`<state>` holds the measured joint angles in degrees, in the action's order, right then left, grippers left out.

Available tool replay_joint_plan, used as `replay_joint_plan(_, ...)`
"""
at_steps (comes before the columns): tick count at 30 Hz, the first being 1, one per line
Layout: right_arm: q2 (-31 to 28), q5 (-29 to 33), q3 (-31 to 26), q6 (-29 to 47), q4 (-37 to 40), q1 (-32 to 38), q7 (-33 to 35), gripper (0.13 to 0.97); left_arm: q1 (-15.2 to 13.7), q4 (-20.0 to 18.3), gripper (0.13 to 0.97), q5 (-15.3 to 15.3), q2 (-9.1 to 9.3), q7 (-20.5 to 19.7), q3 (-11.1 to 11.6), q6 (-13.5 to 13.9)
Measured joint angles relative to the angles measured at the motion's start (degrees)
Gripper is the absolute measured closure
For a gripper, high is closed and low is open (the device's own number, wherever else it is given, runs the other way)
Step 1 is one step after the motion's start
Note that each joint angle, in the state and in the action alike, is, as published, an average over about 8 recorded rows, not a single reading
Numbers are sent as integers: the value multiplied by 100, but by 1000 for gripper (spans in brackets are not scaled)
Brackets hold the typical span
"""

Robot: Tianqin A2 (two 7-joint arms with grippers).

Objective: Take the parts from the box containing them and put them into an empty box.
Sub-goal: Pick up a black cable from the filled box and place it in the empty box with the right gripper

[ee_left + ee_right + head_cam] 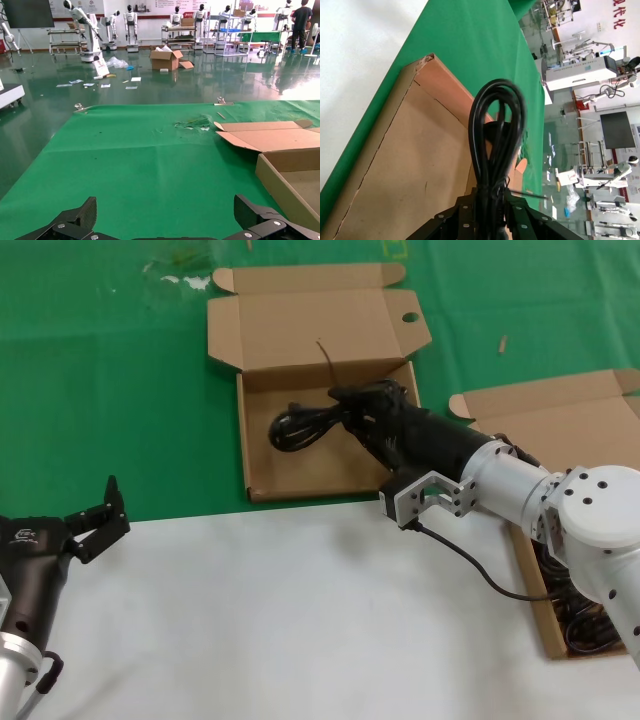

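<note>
The empty box [300,475] lies open on the green cloth, with a round hole in its lid flap. My right gripper [352,408] reaches into it, shut on a bundle of black cords, one of the parts [298,428]. In the right wrist view the looped bundle [495,130] sticks out from my right gripper [492,202] above the bare box floor [410,165]. The box containing them [535,590] sits at the right under my right arm, with more black cords [582,625] inside. My left gripper [95,515] waits open at the lower left, holding nothing.
The near half of the table is white, the far half green cloth [120,390]. The left wrist view shows my left gripper [165,220] over the green cloth, with the open box [285,175] and its lid to one side.
</note>
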<state>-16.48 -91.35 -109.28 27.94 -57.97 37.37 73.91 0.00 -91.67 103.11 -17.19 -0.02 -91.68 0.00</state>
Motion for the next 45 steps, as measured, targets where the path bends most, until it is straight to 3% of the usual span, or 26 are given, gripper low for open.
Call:
replay_joint_plan(12, 0, 0, 0, 0, 0, 0, 0, 749, 0, 0, 132, 0, 0, 0, 0, 0)
replay_joint_plan(16, 0, 0, 0, 0, 0, 0, 0, 749, 0, 0, 132, 0, 0, 0, 0, 0)
replay_joint_plan(25, 0, 0, 0, 0, 0, 0, 0, 582, 0, 0, 132, 0, 0, 0, 0, 0)
replay_joint_plan(33, 0, 0, 0, 0, 0, 0, 0, 377, 0, 0, 132, 0, 0, 0, 0, 0)
replay_joint_plan(45, 0, 0, 0, 0, 0, 0, 0, 208, 0, 0, 132, 0, 0, 0, 0, 0)
